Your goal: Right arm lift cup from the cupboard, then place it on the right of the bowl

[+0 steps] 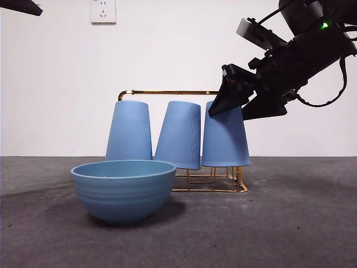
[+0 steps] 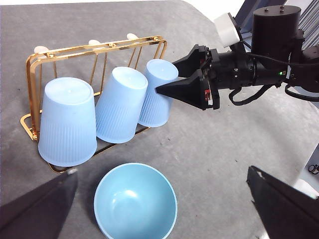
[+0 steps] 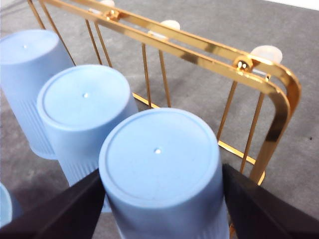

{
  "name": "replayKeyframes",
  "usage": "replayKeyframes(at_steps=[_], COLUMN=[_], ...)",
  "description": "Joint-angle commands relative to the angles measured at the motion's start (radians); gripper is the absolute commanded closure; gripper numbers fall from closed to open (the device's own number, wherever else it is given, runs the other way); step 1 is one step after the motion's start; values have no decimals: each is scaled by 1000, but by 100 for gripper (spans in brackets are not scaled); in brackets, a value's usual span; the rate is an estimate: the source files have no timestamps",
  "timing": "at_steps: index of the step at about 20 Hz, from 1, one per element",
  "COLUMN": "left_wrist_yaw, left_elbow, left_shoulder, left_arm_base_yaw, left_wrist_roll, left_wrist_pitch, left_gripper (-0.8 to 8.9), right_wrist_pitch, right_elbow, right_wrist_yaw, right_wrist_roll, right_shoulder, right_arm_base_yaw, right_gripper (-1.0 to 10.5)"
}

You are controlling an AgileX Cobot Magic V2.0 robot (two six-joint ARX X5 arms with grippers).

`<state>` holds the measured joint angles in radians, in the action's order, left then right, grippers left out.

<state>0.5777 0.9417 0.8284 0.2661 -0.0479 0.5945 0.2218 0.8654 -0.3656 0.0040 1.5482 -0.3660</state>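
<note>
Right gripper (image 1: 237, 106): fingers closed on the upturned base of the end cup (image 1: 225, 139) on the gold rack (image 1: 167, 92). Bowl (image 1: 123, 190): front, apart.

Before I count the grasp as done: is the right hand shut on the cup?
Shut: in the right wrist view the right hand grips the end cup, one jaw either side.

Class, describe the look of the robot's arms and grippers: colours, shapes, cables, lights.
The right arm is black, with a round body, a white block, looping black cables and a small green light. Its right gripper has two pointed, wedge-shaped black fingers. The left gripper shows flat black jaws.
</note>
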Motion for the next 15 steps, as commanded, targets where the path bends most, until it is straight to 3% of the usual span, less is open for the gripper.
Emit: replayKeyframes(at_steps=[1, 8, 15], left_wrist_yaw=[2, 2, 2], left_elbow=[16, 16, 16], left_shoulder=[4, 4, 39], left_arm_base_yaw=[4, 24, 53], left_wrist_roll=[3, 1, -74], left_wrist_pitch=[-13, -11, -11], left_gripper=[187, 187, 187], right_wrist_pitch=[24, 13, -105], right_elbow=[18, 19, 19], right_wrist_yaw=[-1, -3, 1], right_wrist_roll=[21, 42, 43], right_shoulder=[13, -99, -277], right_arm_base_yaw=[-6, -5, -2], right_gripper=[632, 632, 632])
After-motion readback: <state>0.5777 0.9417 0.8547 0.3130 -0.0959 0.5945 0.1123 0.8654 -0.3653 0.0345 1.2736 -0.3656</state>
